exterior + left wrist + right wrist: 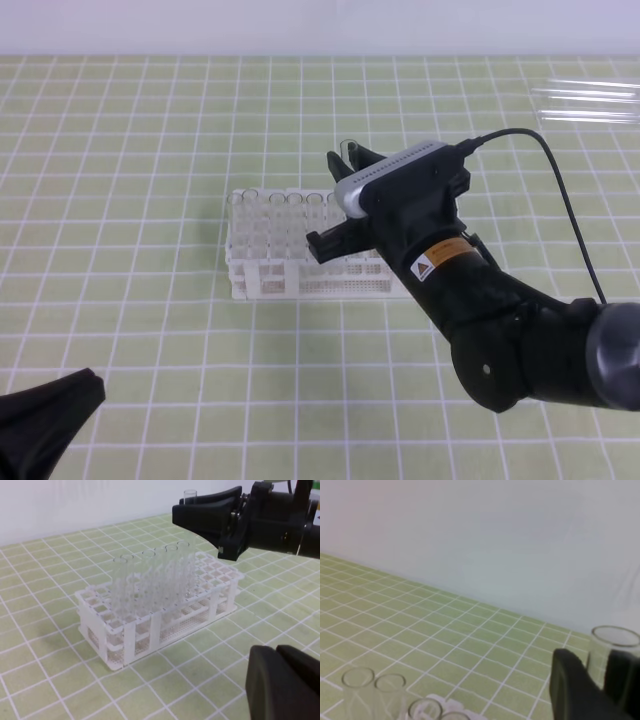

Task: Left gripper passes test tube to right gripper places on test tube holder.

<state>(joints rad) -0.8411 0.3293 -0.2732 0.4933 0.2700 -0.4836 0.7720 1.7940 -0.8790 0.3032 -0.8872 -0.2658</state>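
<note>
R gripper (202, 511) is over the far-right end of the test tube holder (125, 645), fingers partly closed on the test tube (189, 545). Tube is upright, rim sticking up just above the fingers, lower part down at a rack hole in the front row. R wrist cam confirms: tube rim (615, 636) sits between the two black fingers (575, 685), pads against the glass on both sides.

Rel. to the R gripper: six other tubes (150, 580) stand in the same row, running away from it toward the rack's other end. Rack sits on a green checked cloth (150, 150), directly below the fingers.

L gripper (282, 680) is well apart from rack and tube, low at the near-left of the table (40, 415). Jaws fully shut, nothing in them.
</note>
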